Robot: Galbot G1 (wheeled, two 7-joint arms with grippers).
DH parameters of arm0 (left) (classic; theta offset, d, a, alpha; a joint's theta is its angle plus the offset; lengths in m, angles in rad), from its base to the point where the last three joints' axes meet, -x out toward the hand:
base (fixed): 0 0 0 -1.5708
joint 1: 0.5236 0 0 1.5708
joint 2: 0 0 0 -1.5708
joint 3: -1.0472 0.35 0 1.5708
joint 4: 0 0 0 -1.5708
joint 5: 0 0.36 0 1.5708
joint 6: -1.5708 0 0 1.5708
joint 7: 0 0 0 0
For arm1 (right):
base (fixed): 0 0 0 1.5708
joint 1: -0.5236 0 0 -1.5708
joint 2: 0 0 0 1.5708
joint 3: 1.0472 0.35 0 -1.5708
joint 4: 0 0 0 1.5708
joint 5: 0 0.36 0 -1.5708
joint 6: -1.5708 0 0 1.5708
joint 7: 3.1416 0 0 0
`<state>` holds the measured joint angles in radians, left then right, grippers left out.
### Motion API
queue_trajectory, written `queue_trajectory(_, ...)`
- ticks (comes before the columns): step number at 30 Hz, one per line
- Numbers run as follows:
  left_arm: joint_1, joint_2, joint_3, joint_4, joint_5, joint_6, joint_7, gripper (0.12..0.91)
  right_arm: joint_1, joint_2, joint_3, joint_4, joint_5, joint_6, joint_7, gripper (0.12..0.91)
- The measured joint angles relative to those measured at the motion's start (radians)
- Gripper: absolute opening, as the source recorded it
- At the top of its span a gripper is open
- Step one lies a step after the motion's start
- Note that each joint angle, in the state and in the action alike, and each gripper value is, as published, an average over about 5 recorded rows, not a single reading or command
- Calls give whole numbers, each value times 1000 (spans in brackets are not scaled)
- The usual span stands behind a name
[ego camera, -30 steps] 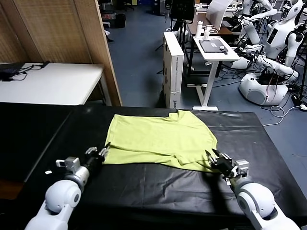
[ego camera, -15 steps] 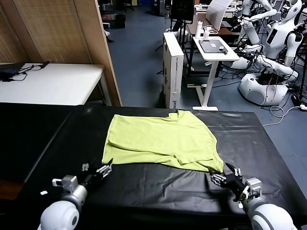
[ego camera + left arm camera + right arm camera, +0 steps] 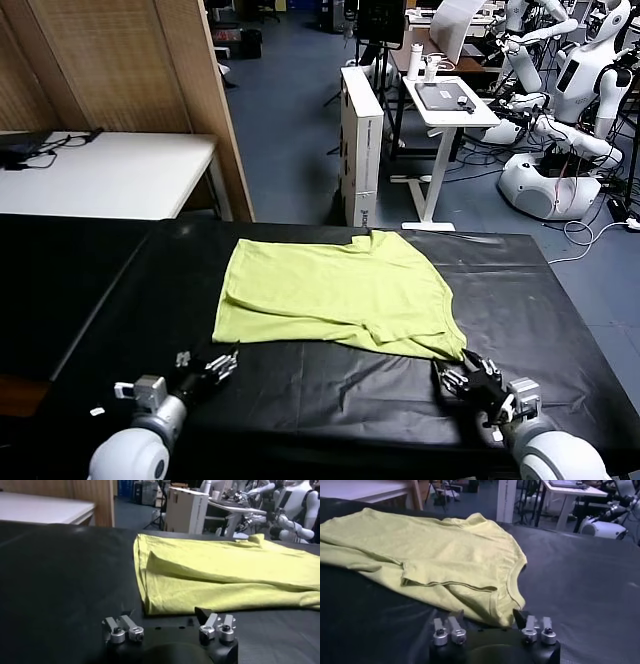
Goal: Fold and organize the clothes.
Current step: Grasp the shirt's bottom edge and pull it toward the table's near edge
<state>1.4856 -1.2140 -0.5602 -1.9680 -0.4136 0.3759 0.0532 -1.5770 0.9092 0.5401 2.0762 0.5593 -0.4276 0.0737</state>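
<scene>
Here, folded T-shirt (image 3: 340, 290) on black table (image 3: 300, 385); right gripper (image 3: 462, 375) open, left gripper (image 3: 222, 362) state unclear.

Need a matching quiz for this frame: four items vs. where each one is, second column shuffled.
1. T-shirt
2. left gripper
3. right gripper
4. white box

A. by the shirt's near right corner, jaws open
B. standing on the floor beyond the black table
C. lying spread on the table
D. just off the shirt's near left corner

Pairs: 1-C, 2-D, 3-A, 4-B
</scene>
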Motion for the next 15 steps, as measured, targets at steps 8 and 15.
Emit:
queue_trajectory(8, 3, 9, -3, -3, -1, -10, 1, 146, 0, -22, 9, 13, 13, -40, 20, 141)
queue_trajectory(15, 27, 32, -22, -26, -3, 1, -19, 145, -22, -79, 42, 48, 95, -130, 47, 141)
